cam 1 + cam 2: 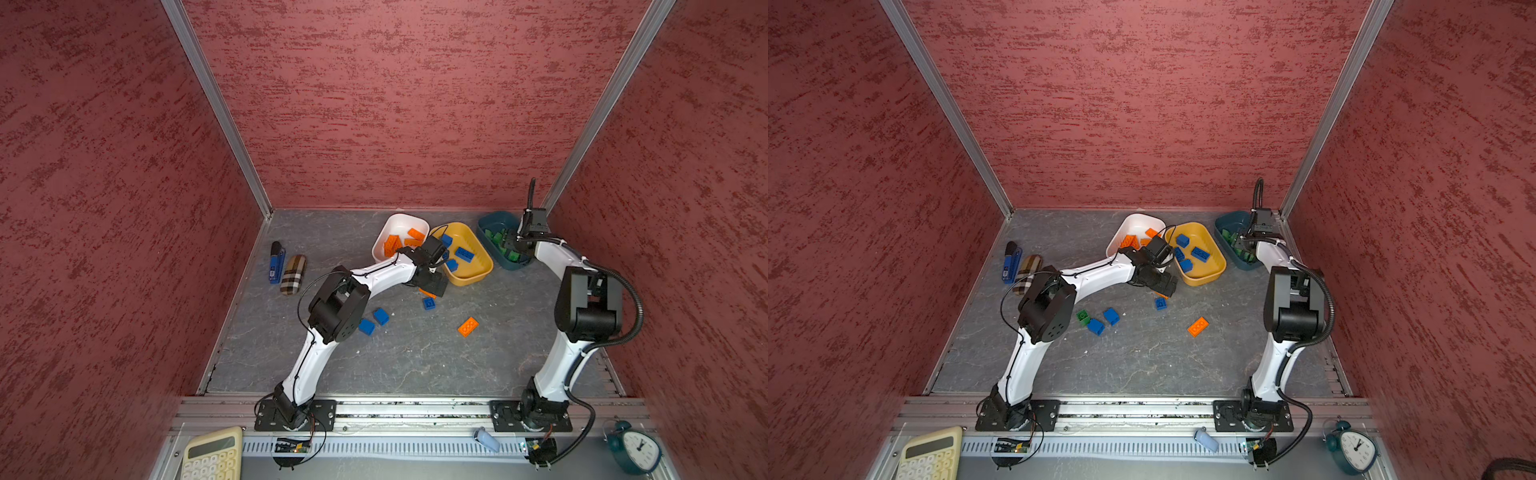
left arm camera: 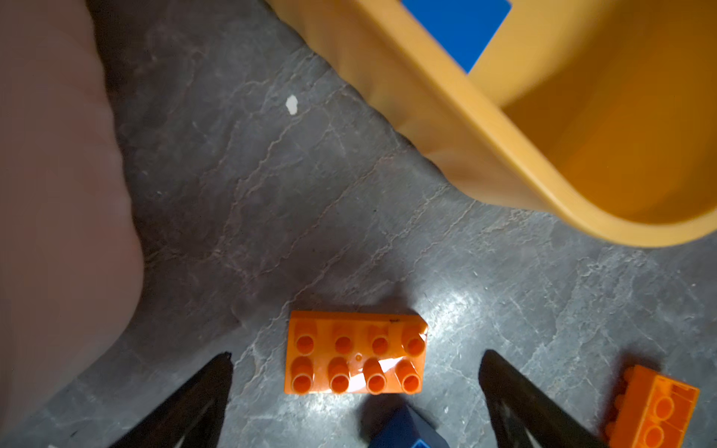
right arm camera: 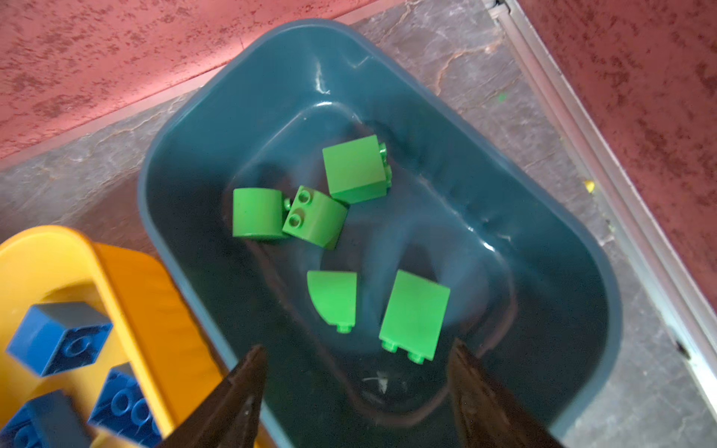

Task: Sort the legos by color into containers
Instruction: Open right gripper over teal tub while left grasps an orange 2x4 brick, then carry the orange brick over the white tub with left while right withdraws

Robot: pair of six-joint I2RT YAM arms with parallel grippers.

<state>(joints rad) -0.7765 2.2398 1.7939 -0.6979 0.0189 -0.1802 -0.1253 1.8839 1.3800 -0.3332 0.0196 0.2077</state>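
Fingers point(image 2: 201, 395) wide: left gripper point(image 2: 356, 353) around an orange brick point(image 2: 349, 333), right gripper point(image 3: 357, 344) over teal tub point(image 3: 543, 271) at two o'clock.

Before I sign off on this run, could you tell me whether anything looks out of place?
No brick looks mis-sorted: the white tub shows only orange, the yellow tub blue, the teal tub green. The odd ones are a blue-and-black stapler-like object and a plaid case near the left edge; neither is a brick.
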